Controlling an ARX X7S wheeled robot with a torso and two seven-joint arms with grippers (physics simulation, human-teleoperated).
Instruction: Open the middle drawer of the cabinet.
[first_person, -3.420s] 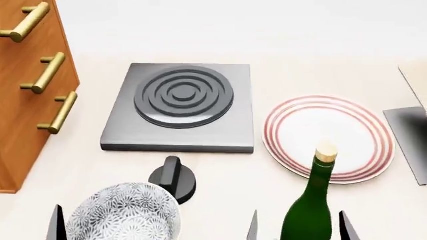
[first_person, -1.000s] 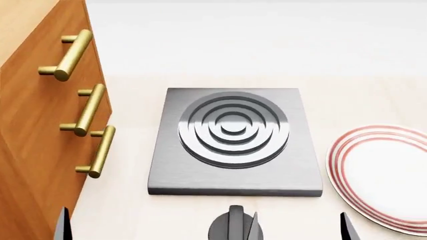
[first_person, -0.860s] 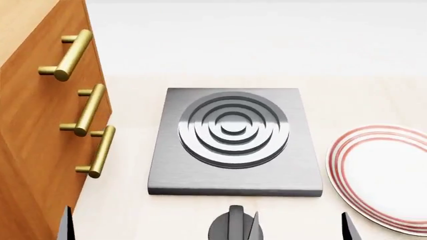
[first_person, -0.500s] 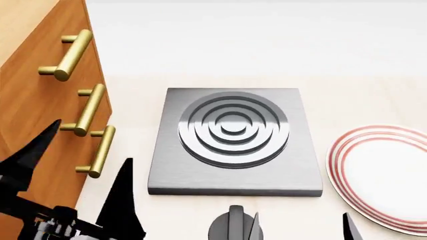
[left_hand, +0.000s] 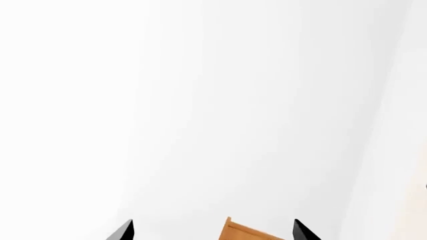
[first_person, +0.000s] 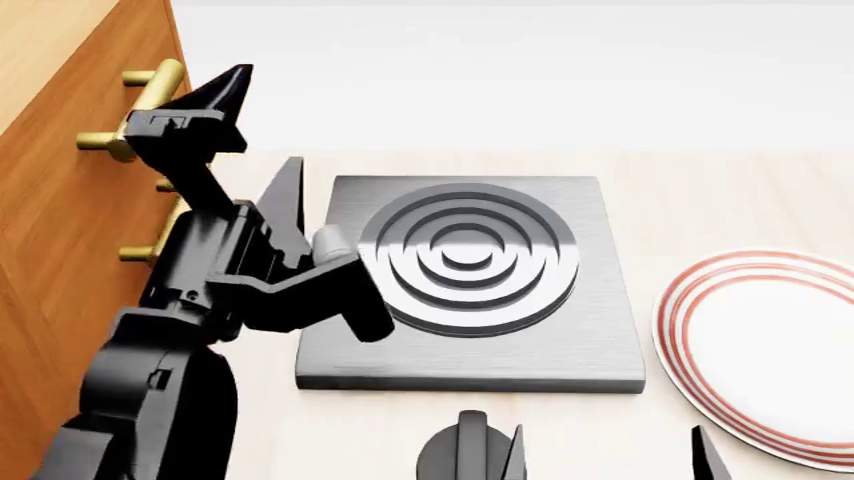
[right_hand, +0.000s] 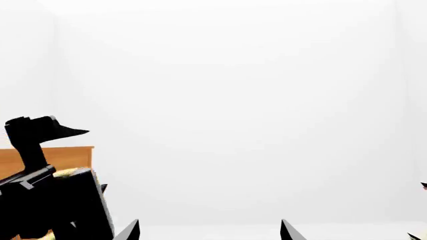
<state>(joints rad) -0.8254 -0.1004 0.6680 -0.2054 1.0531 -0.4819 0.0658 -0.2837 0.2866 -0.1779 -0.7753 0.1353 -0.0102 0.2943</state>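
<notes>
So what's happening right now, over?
Left gripper open, raised beside the cabinet. Right gripper open, low. Middle drawer shut, handle untouched.

No readable text or markings.

One cabinet (first_person: 60, 230) stands at the left of the frame. Two brass bar handles (first_person: 144, 110) show on it, both partly hidden. One grey hotplate (first_person: 467, 285), one red-ringed plate (first_person: 761, 350) at the right, and one black knob (first_person: 461, 455) at the bottom. Two claws: left claw (first_person: 260, 150), right claw (first_person: 607, 462).
</notes>
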